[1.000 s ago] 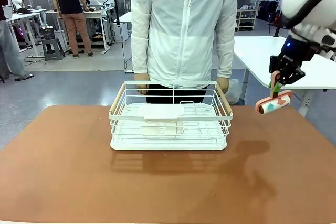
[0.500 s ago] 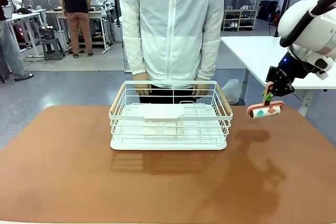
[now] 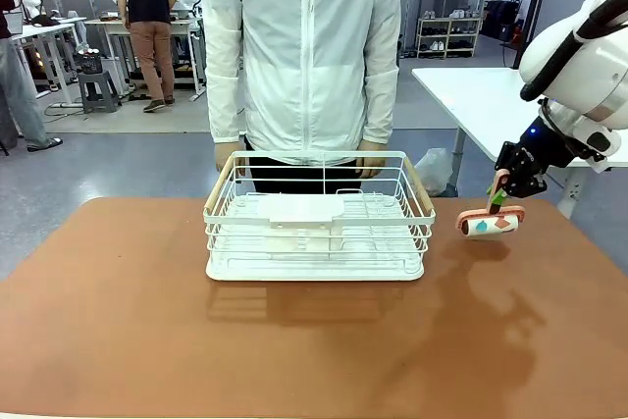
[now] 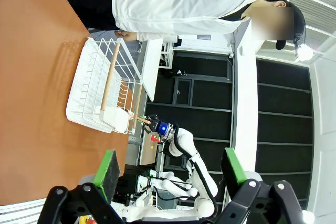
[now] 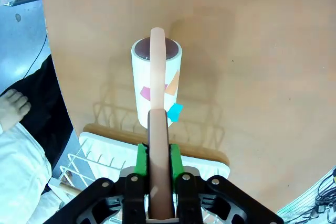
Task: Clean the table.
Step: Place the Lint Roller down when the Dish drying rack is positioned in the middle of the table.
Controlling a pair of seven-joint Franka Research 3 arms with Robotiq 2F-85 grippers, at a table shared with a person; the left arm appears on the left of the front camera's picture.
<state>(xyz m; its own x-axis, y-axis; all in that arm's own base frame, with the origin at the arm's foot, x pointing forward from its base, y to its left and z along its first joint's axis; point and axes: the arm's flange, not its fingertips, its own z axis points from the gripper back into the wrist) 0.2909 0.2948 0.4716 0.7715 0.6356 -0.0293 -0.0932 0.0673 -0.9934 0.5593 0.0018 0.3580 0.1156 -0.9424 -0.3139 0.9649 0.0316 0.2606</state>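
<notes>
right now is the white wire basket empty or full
Empty: the white wire basket shows only its own white rack and tray inside.

White wire basket [image 3: 319,218] mid-scene; person in white jacket [image 3: 304,51] behind; white-topped table [image 3: 491,95] beyond.

Grey glossy floor [image 3: 118,159], white-topped side table [image 3: 481,95], distant workbenches [image 3: 59,31], shelving [image 3: 440,31].

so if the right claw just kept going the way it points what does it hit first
Most likely the table. The right claw, shut on the lint roller by its handle, points down at the bare top beside the wire basket, so the roller's drum would touch first; the claw is only a little above the top.
</notes>
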